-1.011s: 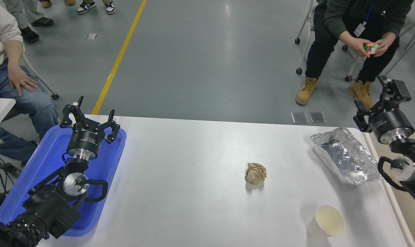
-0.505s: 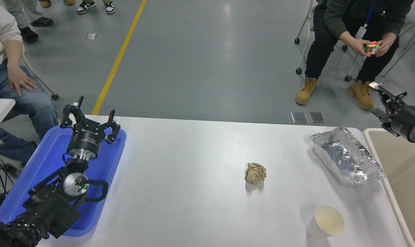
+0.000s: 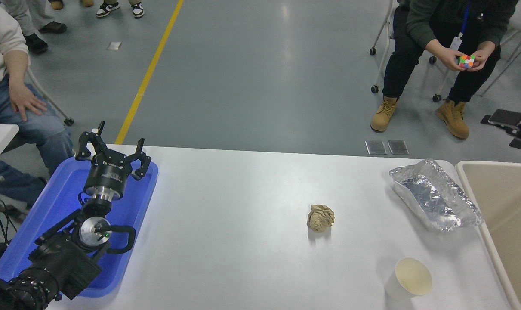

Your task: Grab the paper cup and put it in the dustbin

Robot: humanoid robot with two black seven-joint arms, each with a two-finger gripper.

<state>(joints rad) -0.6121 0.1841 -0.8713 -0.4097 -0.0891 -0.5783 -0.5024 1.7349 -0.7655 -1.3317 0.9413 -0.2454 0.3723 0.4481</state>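
Observation:
The white paper cup [image 3: 408,279] stands upright on the white table [image 3: 226,241] near its front right, cream inside showing. The beige dustbin [image 3: 503,202] stands off the table's right edge, cut off by the picture's edge. Only a black tip of my right gripper [image 3: 512,125] shows at the right edge, beyond the dustbin's far rim and far from the cup. My left gripper [image 3: 112,148] is open and empty, parked over the blue tray [image 3: 49,206] at the lower left.
A crumpled brown paper ball [image 3: 321,218] lies mid-table. A crinkled silver foil tray [image 3: 434,198] lies by the dustbin. A person [image 3: 449,34] sits at the far right holding a coloured cube; another person [image 3: 10,90] sits at the far left.
My right arm has swung away and to the right, past the dustbin's far rim, until only its tip shows at the picture's edge. The cup, ball and left arm have not moved.

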